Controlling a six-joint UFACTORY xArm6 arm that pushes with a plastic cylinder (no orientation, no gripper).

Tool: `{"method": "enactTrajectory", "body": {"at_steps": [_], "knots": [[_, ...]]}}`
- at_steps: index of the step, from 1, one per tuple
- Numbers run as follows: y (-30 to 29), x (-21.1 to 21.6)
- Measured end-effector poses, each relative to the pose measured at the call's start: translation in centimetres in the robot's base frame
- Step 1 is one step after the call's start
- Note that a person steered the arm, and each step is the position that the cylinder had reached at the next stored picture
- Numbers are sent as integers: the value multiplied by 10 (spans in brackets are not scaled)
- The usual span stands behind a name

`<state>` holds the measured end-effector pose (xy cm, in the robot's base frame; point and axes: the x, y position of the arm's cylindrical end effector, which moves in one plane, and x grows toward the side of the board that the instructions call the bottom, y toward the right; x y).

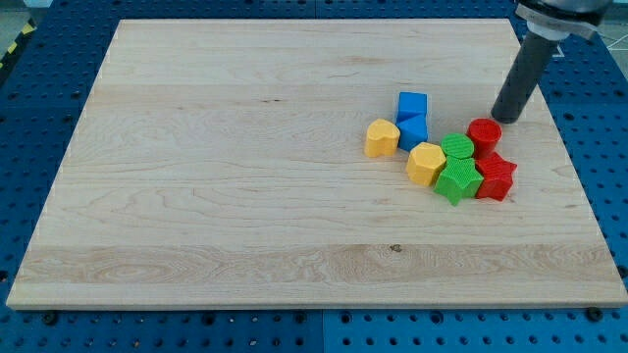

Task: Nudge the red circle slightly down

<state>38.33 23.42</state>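
Starting at the view's left, the wooden board (pixel 196 147) lies bare until a cluster of blocks right of centre. First comes a yellow heart-like block (pixel 382 137), then two blue blocks: a blue cube (pixel 412 104) with a second blue block (pixel 413 130) touching just below it. A yellow hexagon (pixel 425 164) sits lower, touching a green circle and a green star (pixel 457 181). The red circle (pixel 484 134) stands at the cluster's upper right, above a red star (pixel 495 177). My tip (pixel 502 119) rests just above and right of the red circle, close beside it. No pincer exists on this rod.
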Motion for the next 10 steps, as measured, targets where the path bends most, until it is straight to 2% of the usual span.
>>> {"method": "enactTrajectory", "body": {"at_steps": [3,7,10], "knots": [[-41,-1],[-42,26],[-42,28]]}}
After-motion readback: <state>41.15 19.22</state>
